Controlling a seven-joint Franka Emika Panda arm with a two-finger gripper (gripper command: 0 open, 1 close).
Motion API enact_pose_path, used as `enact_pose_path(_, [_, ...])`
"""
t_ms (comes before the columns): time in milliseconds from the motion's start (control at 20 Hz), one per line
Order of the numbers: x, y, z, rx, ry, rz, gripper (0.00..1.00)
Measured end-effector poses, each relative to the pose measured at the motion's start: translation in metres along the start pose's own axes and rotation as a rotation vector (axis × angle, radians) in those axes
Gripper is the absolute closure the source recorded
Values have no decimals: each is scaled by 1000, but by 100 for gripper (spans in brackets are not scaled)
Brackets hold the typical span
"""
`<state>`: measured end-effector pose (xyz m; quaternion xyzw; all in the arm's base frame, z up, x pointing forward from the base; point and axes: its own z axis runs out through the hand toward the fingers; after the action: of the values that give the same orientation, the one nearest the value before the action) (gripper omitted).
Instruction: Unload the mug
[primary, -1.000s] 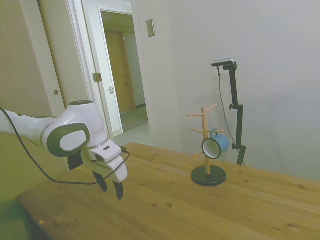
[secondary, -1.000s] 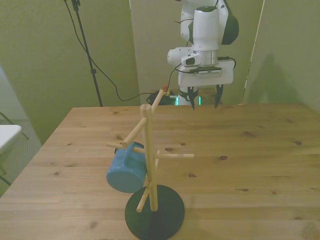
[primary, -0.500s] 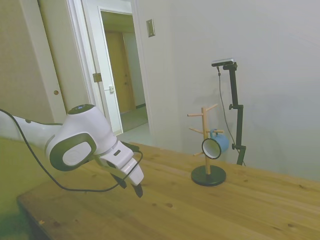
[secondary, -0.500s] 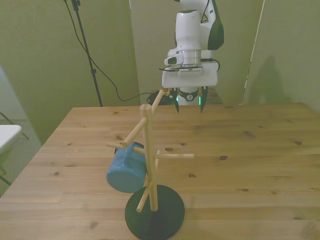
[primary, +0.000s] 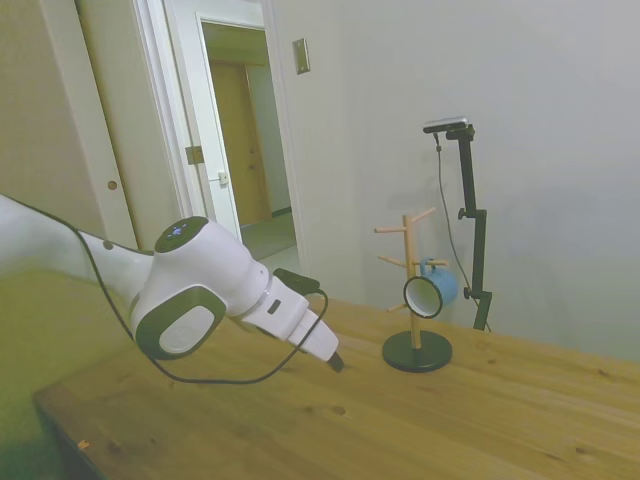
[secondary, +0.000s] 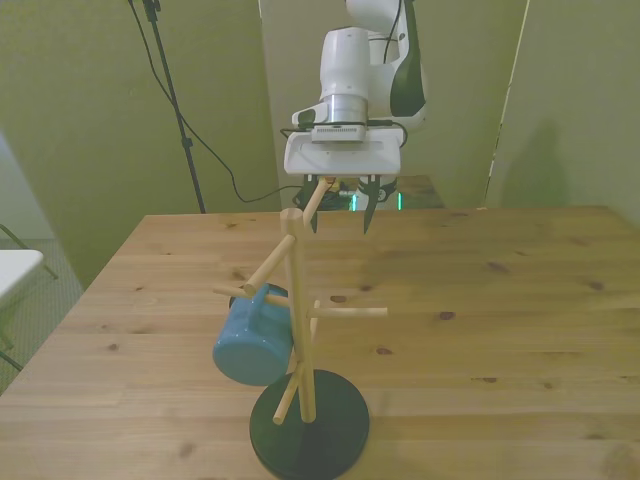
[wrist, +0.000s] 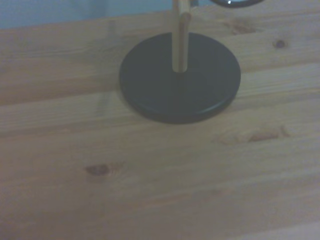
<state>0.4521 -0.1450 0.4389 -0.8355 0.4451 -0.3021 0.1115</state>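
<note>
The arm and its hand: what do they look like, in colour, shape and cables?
The arm is glossy white with rounded joints and dark grey bands. A black cable loops below it. The hand has a flat white body and two thin dark fingers.

Dim, greenish indoor light, soft shadows, grainy side and front views, blurred wrist view.

Your side camera stands off the surface (primary: 420, 420), looking across it. Your front camera looks down its length from the opposite edge. Your wrist camera sits close; all three share the peg stand (primary: 415, 300) (secondary: 300, 340) (wrist: 180, 75).
</note>
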Motion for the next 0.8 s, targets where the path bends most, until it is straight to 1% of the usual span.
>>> enact_pose_path(350, [47, -15, 17, 78, 76, -5, 0])
enact_pose_path(600, [79, -17, 23, 118, 148, 35, 0])
enact_pose_path(800, [102, -15, 41, 125, 180, 64, 0])
